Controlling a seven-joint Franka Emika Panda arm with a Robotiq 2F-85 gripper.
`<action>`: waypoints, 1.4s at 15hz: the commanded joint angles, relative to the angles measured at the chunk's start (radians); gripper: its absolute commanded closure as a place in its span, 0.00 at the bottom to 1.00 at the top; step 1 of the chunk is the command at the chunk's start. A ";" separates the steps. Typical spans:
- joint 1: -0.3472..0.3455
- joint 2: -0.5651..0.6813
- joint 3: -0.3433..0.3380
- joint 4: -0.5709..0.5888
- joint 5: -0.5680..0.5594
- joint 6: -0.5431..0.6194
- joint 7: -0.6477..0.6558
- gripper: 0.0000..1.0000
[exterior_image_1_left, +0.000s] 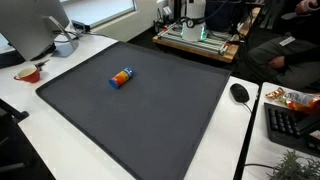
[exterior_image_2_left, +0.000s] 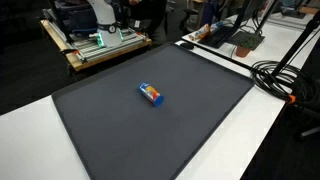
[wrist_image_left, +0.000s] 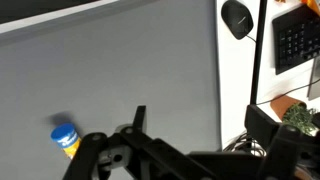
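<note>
A small blue, orange and yellow container lies on its side on the dark grey mat (exterior_image_1_left: 150, 120) in both exterior views (exterior_image_1_left: 122, 78) (exterior_image_2_left: 151, 94). It also shows at the lower left of the wrist view (wrist_image_left: 65, 138). My gripper (wrist_image_left: 200, 125) appears only in the wrist view, high above the mat. Its two dark fingers are spread wide with nothing between them. The container is well off to the side of the fingers and nothing touches it. The arm's base is in view in both exterior views.
A black mouse (exterior_image_1_left: 240, 92) and a keyboard (exterior_image_1_left: 285, 125) lie on the white desk beside the mat. A red cup (exterior_image_1_left: 28, 73) and a monitor (exterior_image_1_left: 35, 25) stand at another edge. A wooden cart (exterior_image_2_left: 95, 45) and cables (exterior_image_2_left: 280, 75) are nearby.
</note>
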 joint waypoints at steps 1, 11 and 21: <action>-0.003 0.001 0.002 -0.017 0.001 -0.013 -0.002 0.00; -0.043 0.051 0.006 -0.020 -0.039 0.031 -0.006 0.00; -0.229 0.327 -0.017 0.007 -0.279 0.427 -0.078 0.00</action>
